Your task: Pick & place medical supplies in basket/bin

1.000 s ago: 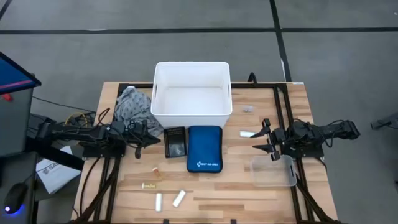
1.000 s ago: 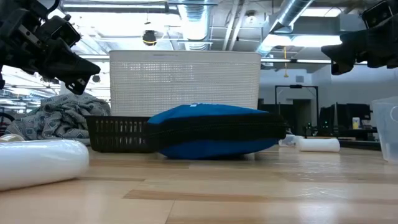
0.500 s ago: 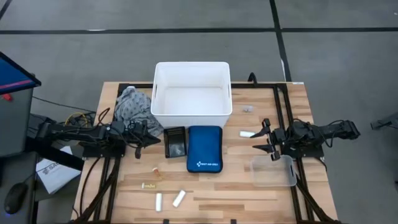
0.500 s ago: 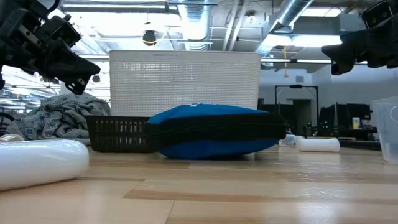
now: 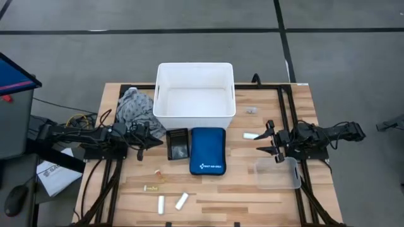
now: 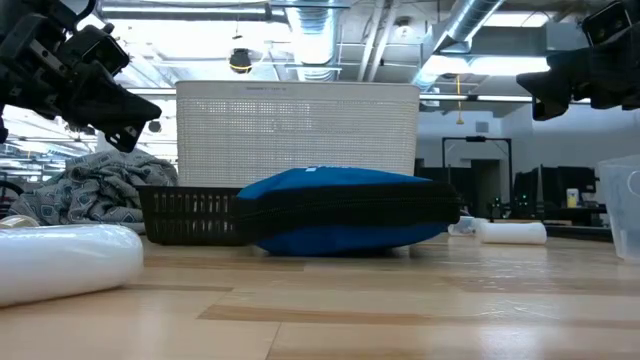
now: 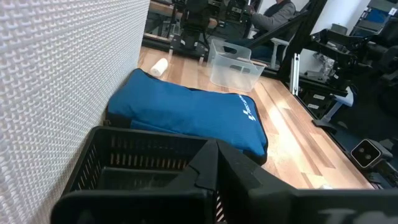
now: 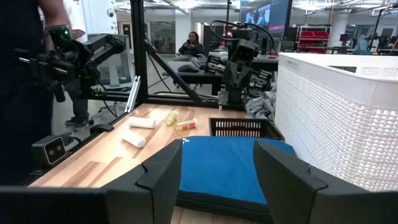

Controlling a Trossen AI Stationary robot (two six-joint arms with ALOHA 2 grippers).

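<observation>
Dark left gripper [image 5: 146,138] hovered just beside patterned cloth [image 5: 134,107] near bench's left edge, shut. Right gripper [image 5: 270,140] hung spread, empty, by a white roll [image 5: 251,135] toward the right edge. White bin [image 5: 195,98] empty; first pick judged pending, descent needed.

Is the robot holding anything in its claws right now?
No, nothing is held. The left end effector hangs shut and empty beside the patterned cloth; the right end effector hangs open and empty above the table.

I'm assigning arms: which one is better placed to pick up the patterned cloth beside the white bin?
Left, probably. The left gripper hovers right by the grey-and-white cloth, while the right gripper sits across the white bin.
</observation>
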